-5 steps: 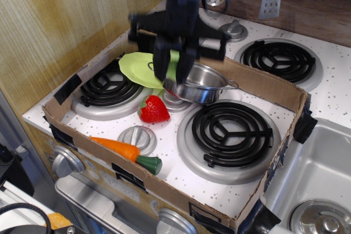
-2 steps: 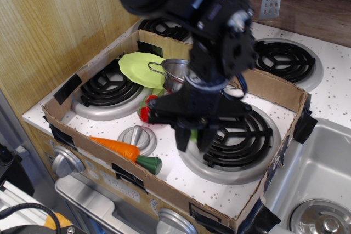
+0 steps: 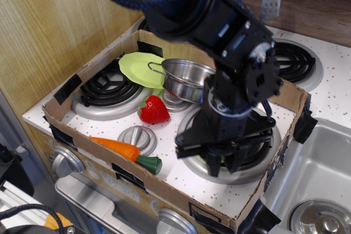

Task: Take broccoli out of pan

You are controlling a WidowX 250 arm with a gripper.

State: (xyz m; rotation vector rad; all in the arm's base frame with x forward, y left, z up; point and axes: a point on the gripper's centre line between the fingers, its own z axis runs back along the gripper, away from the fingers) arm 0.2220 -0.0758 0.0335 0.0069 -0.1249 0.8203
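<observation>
The pan (image 3: 189,80) is a shiny steel pot standing between the burners at the middle back of the cardboard tray; its inside looks empty. My gripper (image 3: 218,164) points down, low over the front right burner (image 3: 258,135), to the right and in front of the pan. Its fingers are closed around a small pale lime-green lump, the broccoli (image 3: 207,160), of which only a sliver shows beside the dark fingers.
A lime-green plate (image 3: 136,67) lies behind and left of the pan. A toy strawberry (image 3: 153,109) and a carrot (image 3: 118,148) lie at the front left. Low cardboard walls (image 3: 164,190) ring the stove. A sink (image 3: 318,190) is at the right.
My gripper rose from the pan with the green piece and has moved right and forward, down over the front right burner. The pan stays in place.
</observation>
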